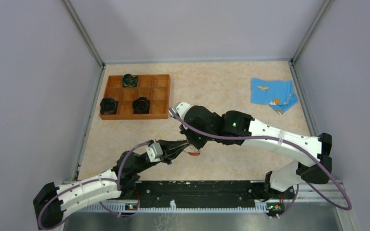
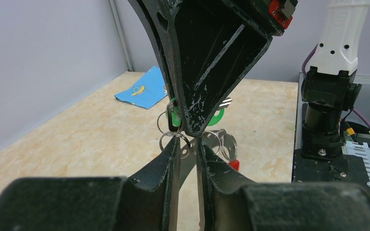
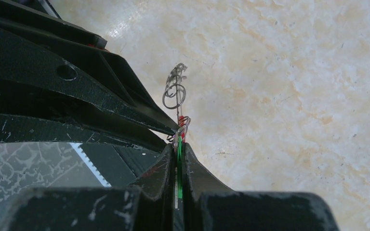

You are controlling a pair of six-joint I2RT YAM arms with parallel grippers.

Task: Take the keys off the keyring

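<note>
My two grippers meet tip to tip well above the table, near the front middle. My right gripper (image 1: 191, 143) (image 3: 178, 147) is shut on the flat green head of a key (image 3: 178, 163), seen edge-on between its fingers. In the left wrist view, green heads (image 2: 174, 117) show on both sides of the right gripper's finger (image 2: 212, 62). My left gripper (image 1: 185, 147) (image 2: 189, 140) is closing on a flat silvery piece (image 2: 192, 159) of the bunch. The keyring (image 2: 221, 142) loops around the tips, its red section (image 2: 234, 165) (image 1: 193, 153) hanging low. Small rings (image 3: 175, 94) dangle beyond.
A wooden tray (image 1: 160, 96) at the back left holds three black pucks (image 1: 130, 80). A blue cloth (image 1: 273, 94) (image 2: 144, 91) lies at the back right. The right arm's base (image 2: 330, 110) stands on the black front rail. Grey walls enclose the table.
</note>
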